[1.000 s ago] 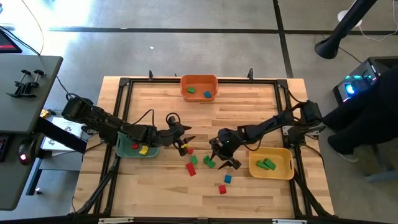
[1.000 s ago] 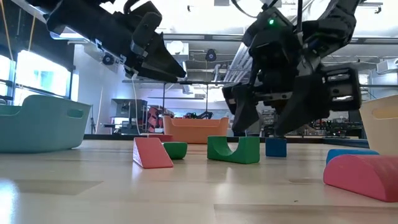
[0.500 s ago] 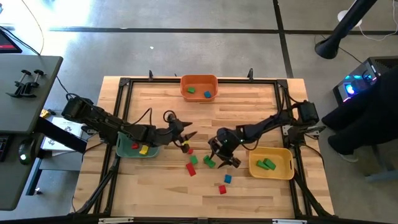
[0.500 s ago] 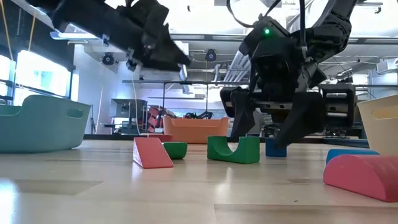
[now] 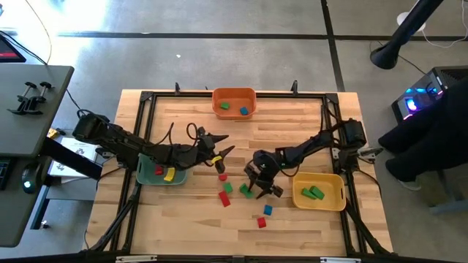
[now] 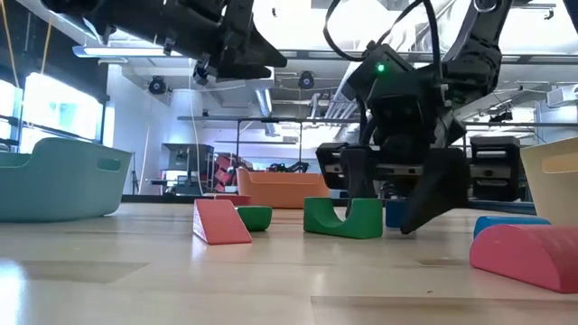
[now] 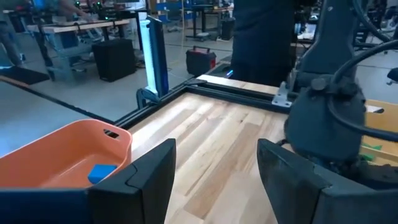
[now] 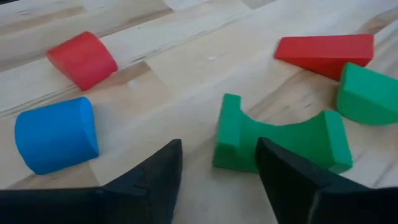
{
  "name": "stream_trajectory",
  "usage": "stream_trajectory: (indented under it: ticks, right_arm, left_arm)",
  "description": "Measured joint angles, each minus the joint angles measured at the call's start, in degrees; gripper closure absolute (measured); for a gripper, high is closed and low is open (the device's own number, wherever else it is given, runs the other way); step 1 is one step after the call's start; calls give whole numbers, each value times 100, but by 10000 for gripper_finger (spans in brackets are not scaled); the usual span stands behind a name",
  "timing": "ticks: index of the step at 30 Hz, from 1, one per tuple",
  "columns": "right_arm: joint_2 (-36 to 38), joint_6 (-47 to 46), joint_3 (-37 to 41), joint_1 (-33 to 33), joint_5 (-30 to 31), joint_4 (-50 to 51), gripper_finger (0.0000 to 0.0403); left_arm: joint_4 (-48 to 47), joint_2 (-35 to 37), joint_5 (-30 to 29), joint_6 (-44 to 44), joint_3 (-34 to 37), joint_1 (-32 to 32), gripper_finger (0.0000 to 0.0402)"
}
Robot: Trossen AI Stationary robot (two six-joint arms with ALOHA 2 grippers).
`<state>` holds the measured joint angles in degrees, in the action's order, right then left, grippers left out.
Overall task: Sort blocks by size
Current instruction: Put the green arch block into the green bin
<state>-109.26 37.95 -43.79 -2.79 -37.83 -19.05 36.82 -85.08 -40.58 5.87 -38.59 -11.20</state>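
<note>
Several small blocks lie on the wooden table in front of my arms. Among them are a green arch block [image 8: 280, 140], a red wedge [image 8: 326, 53], a rounded green block [image 8: 370, 93], a blue block [image 8: 56, 134] and a red block [image 8: 81, 59]. My right gripper [image 5: 259, 188] is low over the table and open, with one end of the arch [image 6: 343, 218] between its fingertips. My left gripper [image 5: 223, 155] hangs open in the air near the table's middle, close to level, holding nothing. My right gripper slants down from the table's right side, one finger on either side of the green arch's end [image 8: 227, 140]. The arch lies flat on the table. One finger [image 8: 292, 180] stands in front of it, so I cannot tell whether it touches.
An orange bin [image 5: 234, 102] with a green and a blue block stands at the far edge. A teal bin [image 5: 150, 175] sits at the left and a yellow bin [image 5: 333, 199] with green blocks at the right. More blocks [image 5: 261, 221] lie toward the near edge.
My right gripper has come down toward the table over the green arch, until its fingers reach the tabletop beside it. My left gripper has risen and tipped up from slanting down to nearly level, swinging a little toward the far edge.
</note>
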Motion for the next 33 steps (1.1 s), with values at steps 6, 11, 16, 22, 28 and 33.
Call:
stream_trajectory:
  ticks: [6,11,16,22,28,33]
  right_arm:
    - [-1,-19,2,58,34,-101,256]
    - [-1,-117,2,58,119,-101,288]
    - [3,-307,2,57,187,-110,313]
    - [5,-326,2,58,228,-111,324]
    - [56,-474,2,55,259,-74,325]
    - [376,-646,2,55,484,332,325]
  left_arm:
    - [-4,0,2,-3,0,-7,190]
    - [-13,0,4,-4,0,-7,190]
    - [-79,0,6,-6,0,-9,190]
    - [-144,0,77,-9,0,-11,190]
    - [-145,0,103,-9,0,-11,190]
    - [-146,0,102,-65,0,-11,190]
